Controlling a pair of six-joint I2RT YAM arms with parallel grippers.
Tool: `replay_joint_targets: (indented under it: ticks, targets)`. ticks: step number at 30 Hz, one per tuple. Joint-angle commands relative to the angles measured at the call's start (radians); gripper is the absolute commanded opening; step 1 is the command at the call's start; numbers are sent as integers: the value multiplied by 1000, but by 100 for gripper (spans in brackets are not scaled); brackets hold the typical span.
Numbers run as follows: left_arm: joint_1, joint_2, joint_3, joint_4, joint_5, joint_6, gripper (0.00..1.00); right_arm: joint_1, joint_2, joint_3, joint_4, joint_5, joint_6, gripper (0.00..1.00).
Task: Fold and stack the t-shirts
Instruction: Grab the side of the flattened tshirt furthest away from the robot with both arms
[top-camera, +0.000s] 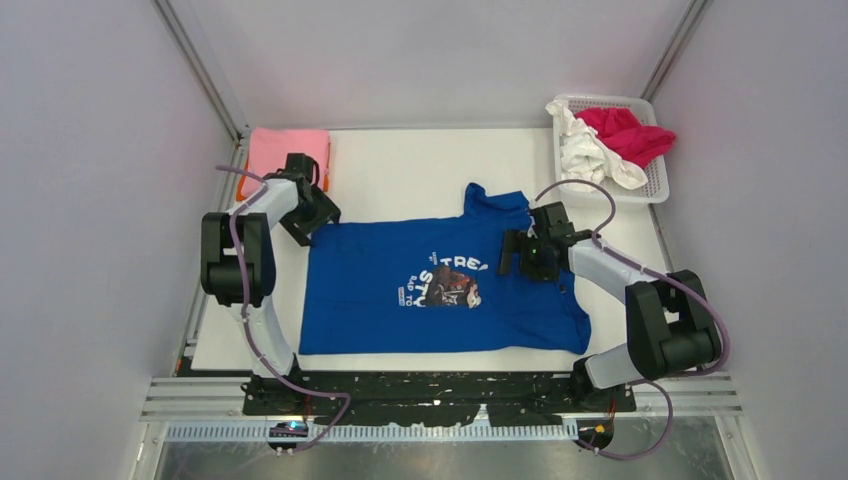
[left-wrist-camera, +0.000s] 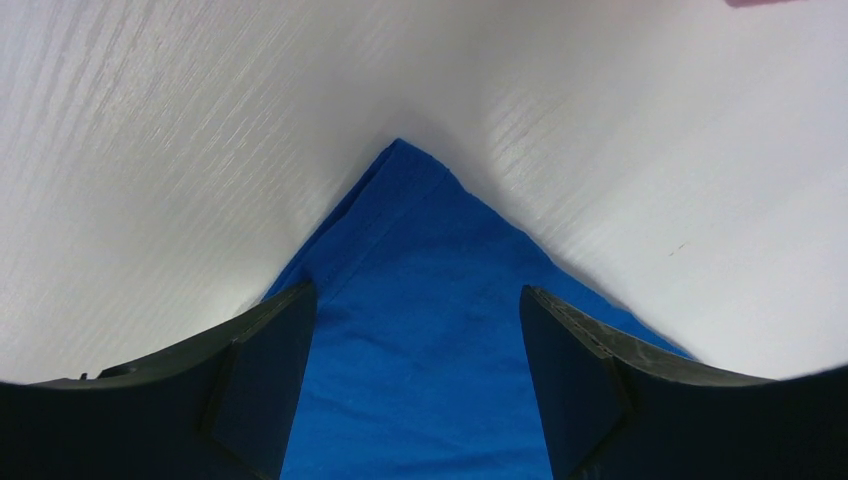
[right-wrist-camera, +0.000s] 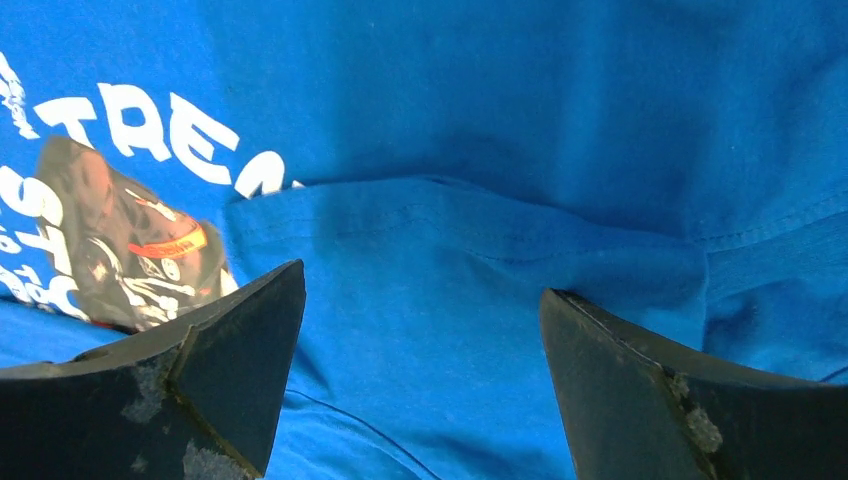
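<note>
On blue t-shirt (top-camera: 360, 300), white lettering (right-wrist-camera: 170, 130) "TRE"

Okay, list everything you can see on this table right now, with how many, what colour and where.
blue t-shirt: one, royal blue with a dark graphic and white lettering, spread flat mid-table
pink t-shirt: one, pink, folded at the far left corner
orange t-shirt: one, orange, only an edge showing under the pink one
white t-shirt: one, white, crumpled in the basket and hanging over its rim
crimson t-shirt: one, crimson, crumpled in the basket
basket: one, white mesh, far right corner
table: one, white
left gripper: one, black, open over the blue shirt's far left corner
right gripper: one, black, open over the blue shirt beside the graphic
</note>
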Motion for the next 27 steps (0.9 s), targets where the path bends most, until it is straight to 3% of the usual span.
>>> replay_joint_targets:
  ticks: [1, 10, 14, 27]
  targets:
    - [-2, -30, 43, -40, -15, -27, 77, -50, 40, -6, 14, 26, 34, 95]
    - [-12, -38, 44, -45, -5, -72, 78, -158, 52, -16, -32, 71, 19, 95]
    - [-18, -3, 85, -56, 3, -90, 77, -160, 23, -17, -6, 17, -7, 96]
    - [-35, 88, 229, -145, 29, -61, 78, -161, -27, 11, -47, 52, -53, 95]
